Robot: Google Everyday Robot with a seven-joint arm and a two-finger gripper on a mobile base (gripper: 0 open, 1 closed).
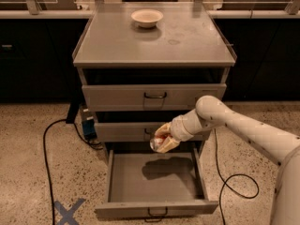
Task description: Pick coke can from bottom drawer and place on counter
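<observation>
- Pale two-finger gripper (162, 138) hangs above the open grey metal bottom drawer (154, 179), level with the middle drawer (122, 131) front.
- It pinches the small red coke can (158, 138), which is tilted and clear of the drawer floor.
- Flat grey counter (154, 41) sits well above, bearing a white bowl (146, 18).

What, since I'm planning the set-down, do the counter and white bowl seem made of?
The counter looks like metal: matte grey, soft sheen, ring stain. The white bowl may be ceramic or plastic: smooth. The gripper holds the coke can above the open bottom drawer.
</observation>
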